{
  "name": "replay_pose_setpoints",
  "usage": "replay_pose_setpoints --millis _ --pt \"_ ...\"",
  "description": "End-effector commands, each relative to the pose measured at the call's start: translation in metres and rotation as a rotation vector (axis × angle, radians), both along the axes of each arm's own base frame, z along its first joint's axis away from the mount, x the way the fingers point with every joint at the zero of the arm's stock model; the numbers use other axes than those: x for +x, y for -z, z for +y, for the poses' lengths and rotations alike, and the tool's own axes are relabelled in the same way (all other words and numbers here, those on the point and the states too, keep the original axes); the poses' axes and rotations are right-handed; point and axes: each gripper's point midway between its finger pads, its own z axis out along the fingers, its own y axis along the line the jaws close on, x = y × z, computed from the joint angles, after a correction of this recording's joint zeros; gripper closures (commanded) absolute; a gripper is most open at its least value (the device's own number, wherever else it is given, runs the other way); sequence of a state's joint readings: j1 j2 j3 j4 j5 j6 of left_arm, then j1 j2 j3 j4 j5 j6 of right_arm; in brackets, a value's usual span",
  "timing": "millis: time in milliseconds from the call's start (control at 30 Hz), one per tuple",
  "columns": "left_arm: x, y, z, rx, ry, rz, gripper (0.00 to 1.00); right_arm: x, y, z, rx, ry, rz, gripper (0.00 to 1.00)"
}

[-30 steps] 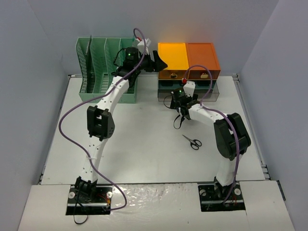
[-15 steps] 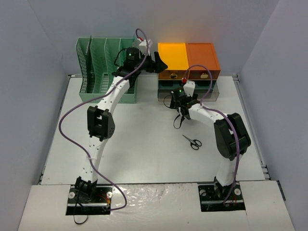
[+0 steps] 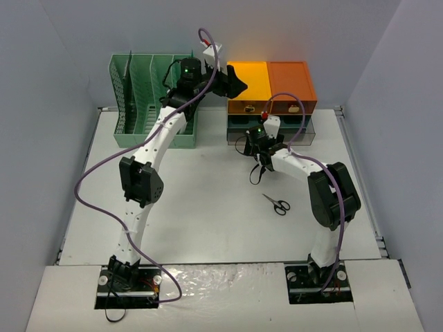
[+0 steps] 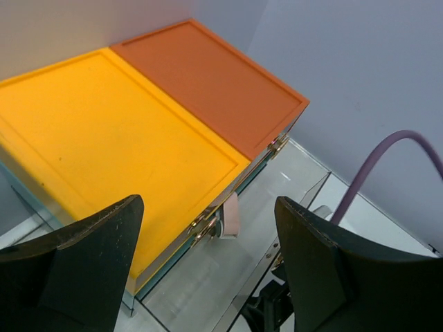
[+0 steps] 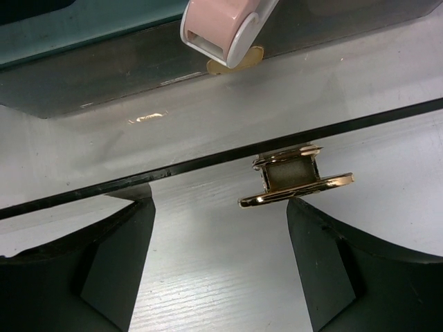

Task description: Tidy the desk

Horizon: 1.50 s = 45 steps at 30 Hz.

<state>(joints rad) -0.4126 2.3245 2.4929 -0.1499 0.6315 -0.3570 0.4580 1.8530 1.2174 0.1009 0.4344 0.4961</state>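
Top external view: the off-white worktop [image 3: 208,214] fills the middle of the scene, running from the two arm bases at the near edge to the back wall, with thin metal rails along its sides. At its far left corner stands a mint-green slotted file rack [image 3: 138,86]. The left arm [image 3: 149,149] reaches up past the rack's right end, and the left jaws hang above the yellow-orange top of the drawer unit [image 3: 249,79]. In the left wrist view both dark fingers [image 4: 76,270] stand wide apart with nothing between them, over the unit's yellow and orange upper drawers and a clear lower drawer below.

The drawer unit sits at the far centre-right of the worktop, orange drawers on top and dark grey translucent ones beneath. The right arm [image 3: 325,194] bends back toward the lower drawers. In the right wrist view the right jaws are wide, the tip of the right-hand finger right at a brass handle [image 5: 294,180] on the clear drawer's front edge. A pale pink and white object [image 5: 225,24] lies beyond the handle.

Black-handled scissors [image 3: 277,205] lie on the worktop near the right arm's elbow.
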Motion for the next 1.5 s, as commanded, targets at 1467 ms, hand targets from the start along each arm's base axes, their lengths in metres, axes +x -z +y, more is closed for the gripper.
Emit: replay_pose_setpoints --millis 1467 --pt "-0.009 0.030 -0.024 -0.043 0.082 0.125 0.27 0.104 -0.073 -0.010 0.043 0.080 -0.249 0.25"
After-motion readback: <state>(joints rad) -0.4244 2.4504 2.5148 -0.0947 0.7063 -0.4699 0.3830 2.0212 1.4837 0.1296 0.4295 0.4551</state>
